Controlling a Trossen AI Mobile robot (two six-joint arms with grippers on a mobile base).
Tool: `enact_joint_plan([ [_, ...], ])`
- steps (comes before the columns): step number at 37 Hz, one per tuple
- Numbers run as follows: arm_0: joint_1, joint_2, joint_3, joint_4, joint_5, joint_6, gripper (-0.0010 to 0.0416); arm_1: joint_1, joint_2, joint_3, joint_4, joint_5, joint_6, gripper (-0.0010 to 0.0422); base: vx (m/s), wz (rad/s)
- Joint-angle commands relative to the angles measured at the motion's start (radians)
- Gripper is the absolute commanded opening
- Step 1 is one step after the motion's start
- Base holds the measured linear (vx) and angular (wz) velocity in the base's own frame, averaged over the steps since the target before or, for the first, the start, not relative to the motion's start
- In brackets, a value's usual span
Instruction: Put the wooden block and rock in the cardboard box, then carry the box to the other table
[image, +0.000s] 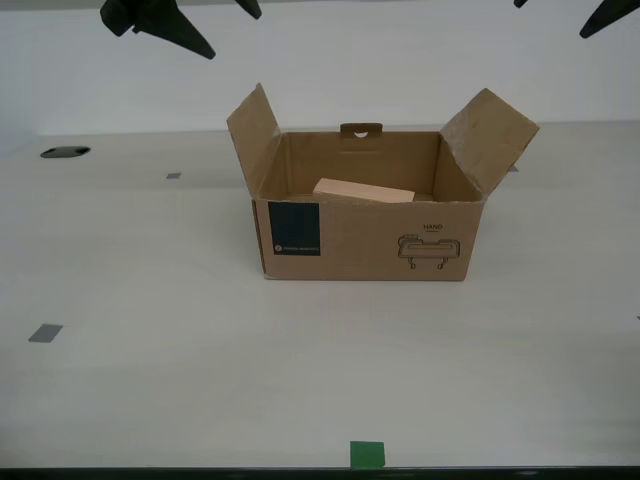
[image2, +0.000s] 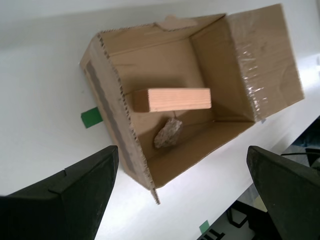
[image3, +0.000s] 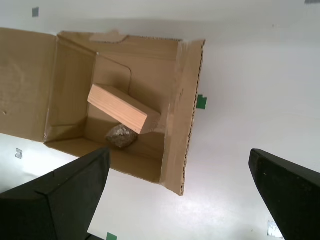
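Note:
The cardboard box (image: 365, 240) stands open on the white table, side flaps raised and its dark label facing the camera. Inside, the wooden block (image: 365, 191) (image2: 172, 100) (image3: 122, 108) lies tilted beside the rock (image2: 168, 134) (image3: 121, 136). The box's front wall hides the rock in the exterior view. My first gripper (image3: 175, 195) and my second gripper (image2: 182, 200) hover above the box, both open and holding nothing. Dark fingers (image: 160, 22) (image: 608, 17) show at the top of the exterior view; which arm each belongs to is unclear. The other table is out of view.
Grey tape squares (image: 45, 333) (image: 173, 176) lie on the table (image: 150, 400) at the exterior view's left. A green tape mark (image: 366, 454) sits by the front edge. A dark round hole (image: 65, 152) is at the back on the exterior view's left.

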Motion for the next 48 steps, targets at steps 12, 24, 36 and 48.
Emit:
enact_joint_plan([
  [12,0.000,0.000,-0.101,0.016,0.002,-0.008,0.0387,0.005,0.000,-0.129,0.066,-0.006,-0.022,0.0350,0.000,0.000],
  [24,0.000,0.000,-0.129,0.035,-0.005,-0.006,0.0387,0.005,0.000,-0.150,0.102,-0.021,-0.044,0.0350,0.000,0.000],
  [36,0.000,0.029,-0.128,0.041,-0.098,-0.007,0.0387,0.003,0.000,-0.149,0.108,-0.106,-0.056,0.0350,0.000,0.000],
  [48,0.000,0.098,-0.128,0.112,-0.098,-0.003,0.0387,0.003,0.000,-0.150,0.106,-0.106,-0.060,0.0350,0.000,0.000],
])
